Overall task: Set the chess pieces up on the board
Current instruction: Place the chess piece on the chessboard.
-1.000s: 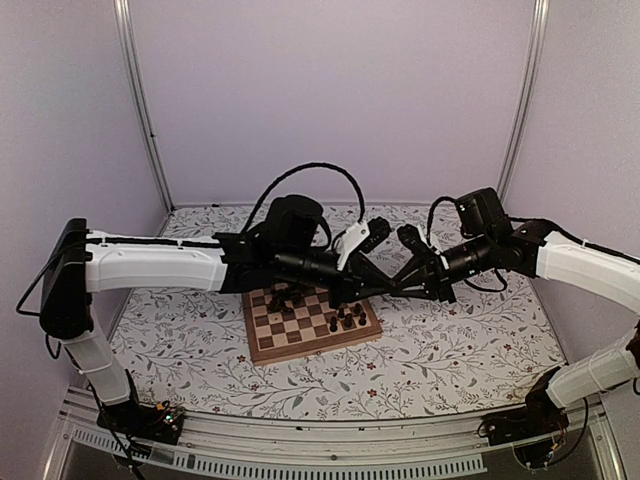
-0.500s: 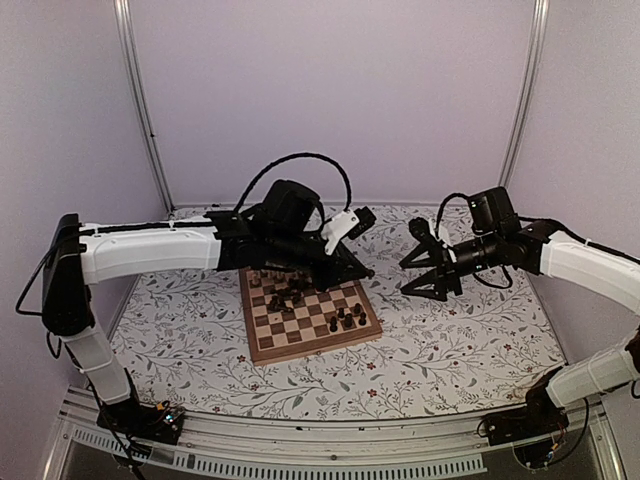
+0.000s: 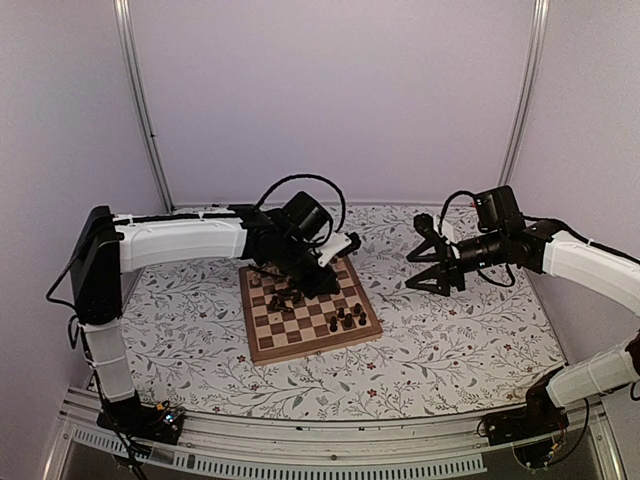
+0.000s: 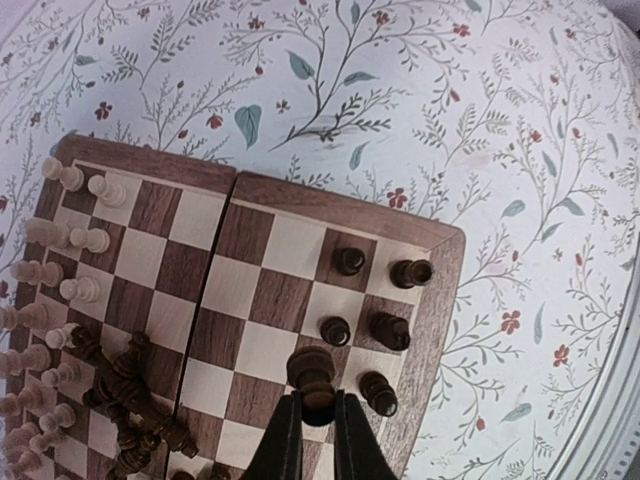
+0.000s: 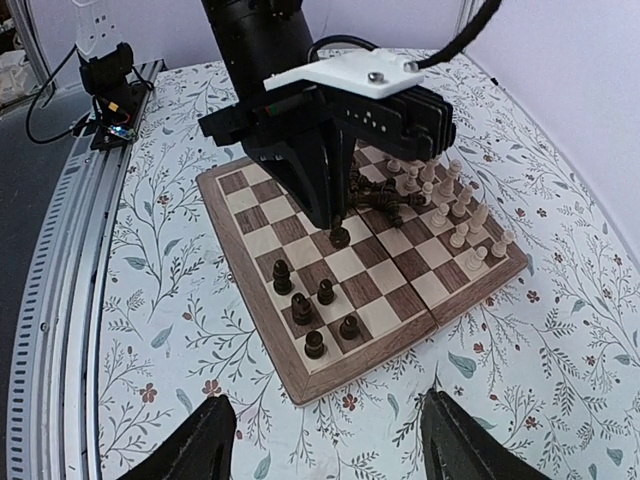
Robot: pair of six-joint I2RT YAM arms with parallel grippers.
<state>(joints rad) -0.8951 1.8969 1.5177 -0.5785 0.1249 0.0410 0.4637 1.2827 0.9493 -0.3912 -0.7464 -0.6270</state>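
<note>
Lot: board [image 3: 300, 351], lower middle of the overhead view, lying flat on the floral table [image 3: 450, 340].

Side one: pale pieces [image 4: 75, 240], in two files down the left edge of the left wrist view. You may count this side as largely set. You cannot tell from here whether every one stands square on its own field.

Side two: standing dark pieces [image 4: 390, 330], five in number, on the two rows nearest the right-hand rim in that view. They are unevenly spaced and not yet a tidy rank.

Loose stock: heap [image 4: 130, 400] of dark figures lying tangled at the lower left of the same view, just beside the pale files.

In hand: held piece [image 4: 312, 368], dark, pinched by its upper part between the fingers of your left end effector [image 4: 317, 408]. It is low over a square just beside the standing five; whether its base touches the board cannot be told.

Idle: your right end effector [image 5: 325, 405], fingers spread wide with nothing between them, over bare table off the board's rim.

Progress, as a judgement: the pale side is about done and the dark side is under half. You have yet to seat the held piece, empty the heap and straighten both dark rows.
</note>
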